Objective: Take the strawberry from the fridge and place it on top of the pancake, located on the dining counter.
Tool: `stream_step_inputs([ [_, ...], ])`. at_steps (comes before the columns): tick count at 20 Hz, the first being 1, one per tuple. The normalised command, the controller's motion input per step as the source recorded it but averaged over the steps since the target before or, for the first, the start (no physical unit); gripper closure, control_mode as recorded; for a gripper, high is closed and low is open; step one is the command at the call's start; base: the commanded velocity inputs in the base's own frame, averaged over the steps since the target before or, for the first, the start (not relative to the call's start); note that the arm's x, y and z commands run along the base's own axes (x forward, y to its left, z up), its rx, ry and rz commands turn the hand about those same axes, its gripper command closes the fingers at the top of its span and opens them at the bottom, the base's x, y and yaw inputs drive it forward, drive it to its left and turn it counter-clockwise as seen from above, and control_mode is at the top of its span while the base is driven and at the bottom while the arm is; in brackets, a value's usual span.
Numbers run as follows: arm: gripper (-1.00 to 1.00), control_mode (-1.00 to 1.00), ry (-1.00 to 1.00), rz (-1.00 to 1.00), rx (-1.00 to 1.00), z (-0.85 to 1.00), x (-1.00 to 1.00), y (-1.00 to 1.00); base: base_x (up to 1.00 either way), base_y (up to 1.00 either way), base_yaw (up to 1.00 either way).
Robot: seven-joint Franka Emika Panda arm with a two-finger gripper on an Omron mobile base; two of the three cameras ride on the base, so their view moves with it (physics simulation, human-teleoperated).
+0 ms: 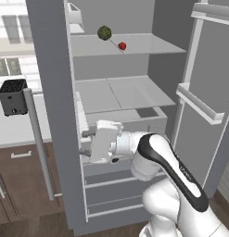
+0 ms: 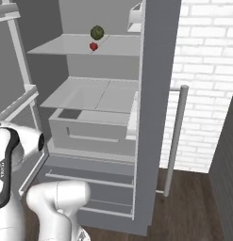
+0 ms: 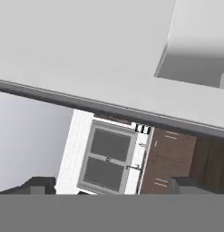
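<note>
The fridge (image 1: 51,92) stands with both doors swung open. The tiny red strawberry (image 1: 122,46) lies on its upper shelf (image 2: 93,46), right beside a dark green bumpy ball (image 1: 104,33). My gripper (image 1: 86,142) is well below that shelf, at the level of the crisper drawer. It points left toward the inner edge of the left door, open and holding nothing. In the hand view its two dark fingertips (image 3: 41,183) stand far apart with brown cabinets seen between them. The pancake and the dining counter are out of view.
The left door's long bar handle (image 1: 39,143) juts out beside brown cabinets, with a black toaster (image 1: 13,96) on the counter behind it. The right door (image 1: 204,92) carries shelf bins. A pale drawer (image 2: 89,124) sits under the middle shelf. A white brick wall (image 2: 207,70) lies to the right.
</note>
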Motion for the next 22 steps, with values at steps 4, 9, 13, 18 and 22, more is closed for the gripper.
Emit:
stream_step_inputs([
  [4,-1.0,-1.0,0.03,0.0,0.04,0.36,-0.47,0.11,0.0,0.0,0.0],
  [9,-1.0,-1.0,-0.2,0.0,-0.1,0.72,-0.8,-0.2,0.0,0.0,0.0],
  [13,-1.0,-1.0,-0.29,0.0,-0.23,0.85,-0.45,-0.47,0.0,0.0,0.0],
  [18,-1.0,-1.0,-0.27,0.0,-0.33,0.67,-0.12,-0.57,0.0,0.0,0.0],
  [22,-1.0,-1.0,-0.32,-0.05,-0.41,0.36,0.0,-0.6,0.0,0.0,0.0],
])
